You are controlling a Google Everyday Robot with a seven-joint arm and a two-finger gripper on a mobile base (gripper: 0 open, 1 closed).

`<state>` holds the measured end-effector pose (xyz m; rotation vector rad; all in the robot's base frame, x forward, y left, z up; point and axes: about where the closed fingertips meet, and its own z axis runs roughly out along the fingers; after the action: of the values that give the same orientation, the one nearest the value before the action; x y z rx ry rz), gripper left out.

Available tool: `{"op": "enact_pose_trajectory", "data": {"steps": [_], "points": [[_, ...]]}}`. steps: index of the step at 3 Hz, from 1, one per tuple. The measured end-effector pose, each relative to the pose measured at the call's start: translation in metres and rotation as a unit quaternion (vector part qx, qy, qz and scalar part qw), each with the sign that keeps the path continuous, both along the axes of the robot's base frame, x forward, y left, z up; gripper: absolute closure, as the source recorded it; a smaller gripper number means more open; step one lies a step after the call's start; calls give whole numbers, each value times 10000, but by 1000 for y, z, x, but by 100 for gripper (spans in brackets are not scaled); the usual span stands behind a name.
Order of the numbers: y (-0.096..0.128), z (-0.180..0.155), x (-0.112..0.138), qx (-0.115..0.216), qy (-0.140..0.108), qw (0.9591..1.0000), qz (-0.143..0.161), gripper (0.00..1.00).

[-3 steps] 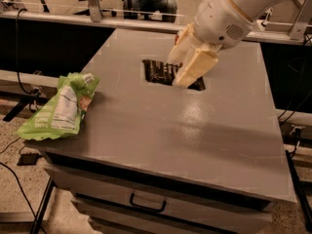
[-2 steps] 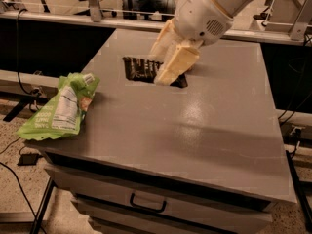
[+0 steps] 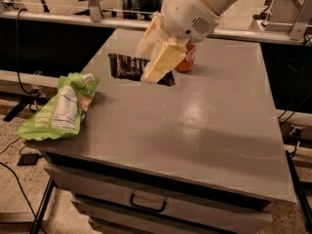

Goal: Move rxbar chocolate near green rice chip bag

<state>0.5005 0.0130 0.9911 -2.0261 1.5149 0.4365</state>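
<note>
the jaws, over the back middle of the desk (image 3: pixel 204 130), pinch one end of the rxbar chocolate (image 3: pixel 126 66), which sticks out toward, yet well apart from, the green rice chip bag (image 3: pixel 61 108).

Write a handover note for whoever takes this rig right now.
The gripper is shut on the bar, high over the back-left part of the table, just left of the red can.
The bag lies at the table's front-left edge, partly overhanging it.
Done: bar grasped.
Left: bring the bar left and forward to the bag, set it down close by, release.
</note>
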Motion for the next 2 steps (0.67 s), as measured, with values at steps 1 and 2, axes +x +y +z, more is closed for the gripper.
{"op": "enact_pose_trajectory", "data": {"steps": [1,2], "points": [[10,-9,22,182,26,9997,-160,100],[17,-28,42,512,114,9983,-240,100]]}}
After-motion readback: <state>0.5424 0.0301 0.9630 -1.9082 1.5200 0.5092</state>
